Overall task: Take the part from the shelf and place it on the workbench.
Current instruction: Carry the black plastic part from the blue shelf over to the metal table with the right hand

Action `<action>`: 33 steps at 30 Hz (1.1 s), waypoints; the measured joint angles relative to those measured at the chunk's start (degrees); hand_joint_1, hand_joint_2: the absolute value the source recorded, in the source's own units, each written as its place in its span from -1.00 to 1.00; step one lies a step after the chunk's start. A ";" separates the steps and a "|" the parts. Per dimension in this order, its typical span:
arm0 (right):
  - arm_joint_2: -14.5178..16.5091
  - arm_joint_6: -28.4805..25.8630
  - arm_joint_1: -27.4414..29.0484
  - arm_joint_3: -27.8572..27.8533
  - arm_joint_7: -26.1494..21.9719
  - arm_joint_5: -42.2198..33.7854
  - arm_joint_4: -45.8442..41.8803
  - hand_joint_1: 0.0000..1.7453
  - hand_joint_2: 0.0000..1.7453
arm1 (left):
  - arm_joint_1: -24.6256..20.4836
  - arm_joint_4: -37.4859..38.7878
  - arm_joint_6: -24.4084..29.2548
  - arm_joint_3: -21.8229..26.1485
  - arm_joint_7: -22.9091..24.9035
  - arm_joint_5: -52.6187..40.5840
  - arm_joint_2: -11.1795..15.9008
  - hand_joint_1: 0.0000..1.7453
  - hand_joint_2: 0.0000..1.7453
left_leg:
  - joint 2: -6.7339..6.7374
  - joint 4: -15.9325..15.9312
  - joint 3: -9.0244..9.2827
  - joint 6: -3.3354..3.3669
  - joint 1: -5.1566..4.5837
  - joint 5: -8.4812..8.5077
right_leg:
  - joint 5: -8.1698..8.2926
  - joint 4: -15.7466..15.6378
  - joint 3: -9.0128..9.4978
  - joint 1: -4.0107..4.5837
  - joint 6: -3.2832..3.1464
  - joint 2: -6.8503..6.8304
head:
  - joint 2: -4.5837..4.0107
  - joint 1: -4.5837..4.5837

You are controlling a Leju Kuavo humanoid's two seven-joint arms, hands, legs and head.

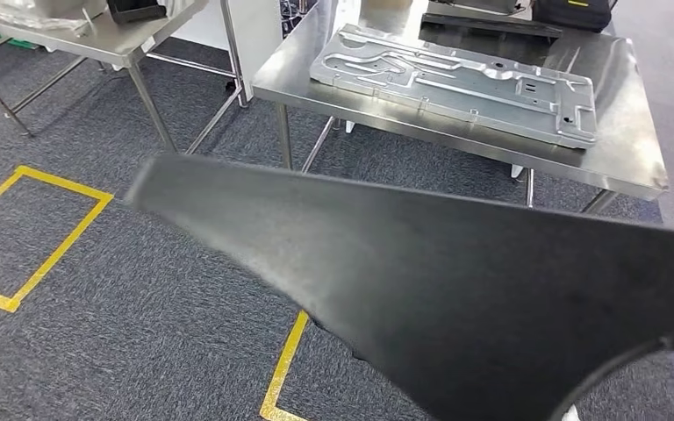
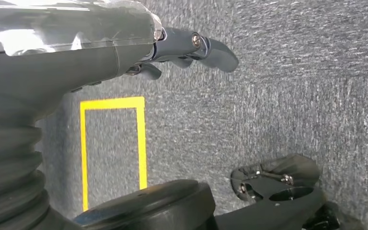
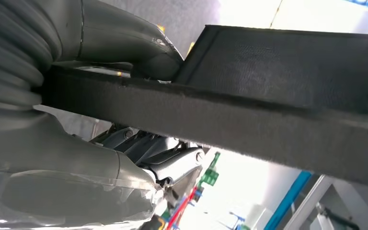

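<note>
The part (image 1: 456,298) is a large flat black panel with a felt-like surface. It stretches across the lower half of the head view, tilted and off the floor. My right hand (image 3: 91,163) grips its thick edge (image 3: 268,120), thumb (image 3: 129,43) on one face and fingers (image 3: 158,158) on the other. The steel workbench (image 1: 632,149) stands ahead beyond the panel. My left hand (image 2: 187,52) hangs over the grey carpet with its fingers apart and nothing in it.
A stamped silver metal plate (image 1: 456,79) lies on the workbench, with a black case (image 1: 570,10) at its far edge. A second steel table (image 1: 96,39) stands at the back left. Yellow tape squares (image 1: 53,237) mark the carpet.
</note>
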 joint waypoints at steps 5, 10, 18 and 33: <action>0.07 0.16 -0.03 0.01 0.05 -0.01 0.13 0.60 1.00 | 0.35 0.01 -0.01 0.02 0.17 0.00 0.02 -1.00 1.00 | 3.69 0.00 0.29 0.06 -0.26 -0.48 | -1.75 8.16 -4.01 -0.36 0.51 -2.65 | 0.00 0.00; 0.07 0.21 -0.36 0.01 0.10 -0.05 0.15 0.60 1.00 | 0.51 -0.01 -0.08 0.05 0.25 -0.08 0.06 -1.00 1.00 | 6.28 0.02 1.33 -1.12 -0.77 -1.43 | 2.85 -5.29 2.86 0.53 -0.88 -6.67 | 0.00 -0.01; -0.20 -0.22 -0.75 0.00 0.19 -0.04 0.05 0.60 1.00 | -0.26 -0.01 -0.09 0.12 -0.14 -0.15 0.12 -1.00 1.00 | 1.24 16.18 -5.77 -3.00 -0.34 -9.35 | 3.07 -5.80 3.03 0.10 -2.79 -1.65 | 0.00 -0.02; -0.04 -0.35 -1.34 0.00 -0.60 -0.07 0.12 0.60 1.00 | 0.02 0.01 -3.95 1.68 0.25 2.15 0.34 -1.00 1.00 | 0.41 -0.20 -0.23 0.57 -0.29 0.39 | -3.80 8.48 -3.84 -0.11 0.08 -2.02 | 0.00 0.00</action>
